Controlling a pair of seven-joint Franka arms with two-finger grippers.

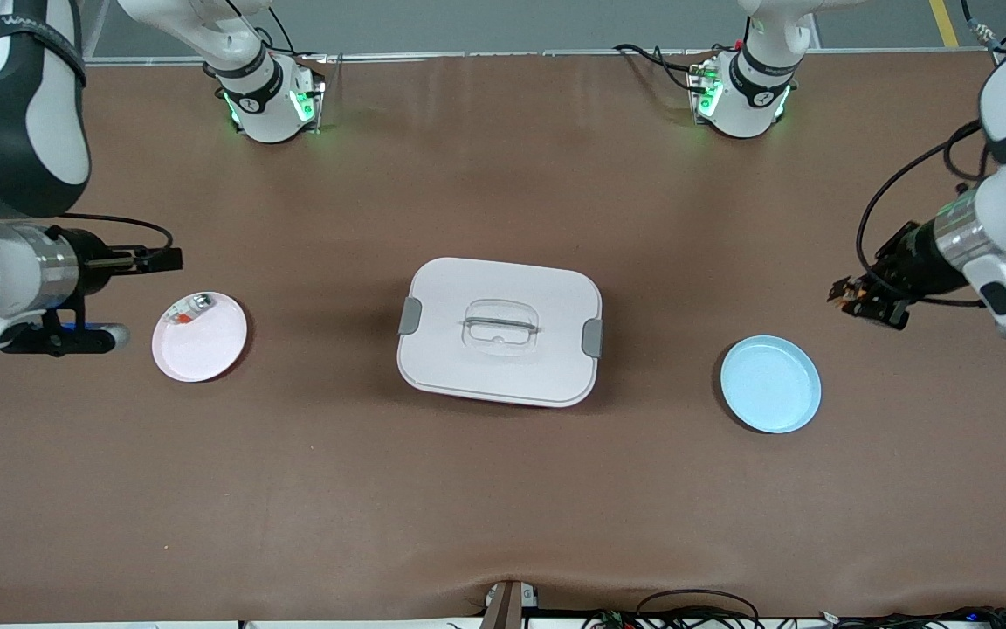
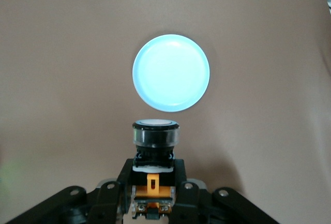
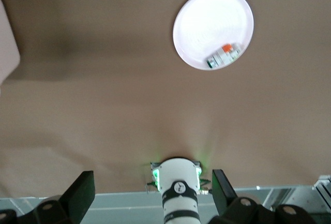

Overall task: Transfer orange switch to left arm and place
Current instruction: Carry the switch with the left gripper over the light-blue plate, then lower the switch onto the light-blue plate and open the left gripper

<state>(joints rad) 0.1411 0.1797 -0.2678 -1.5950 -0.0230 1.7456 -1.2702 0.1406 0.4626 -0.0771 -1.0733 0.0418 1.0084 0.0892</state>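
I see the tiny black-bodied orange switch (image 2: 155, 154) clenched in the left pincer (image 1: 861, 297), mid-right of frame, over bare brown worktop (image 1: 503, 489) above the blue round plate (image 1: 770, 384). Right pincer (image 1: 167, 259) released, mid-left, above the pink round plate (image 1: 206, 349). White latched plastic box (image 1: 499, 331) sits centre.

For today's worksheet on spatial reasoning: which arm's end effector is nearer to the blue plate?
Left. The left end effector hangs by the blue plate, shut on a push-button part. The right end effector is open near the pink plate, past the box.
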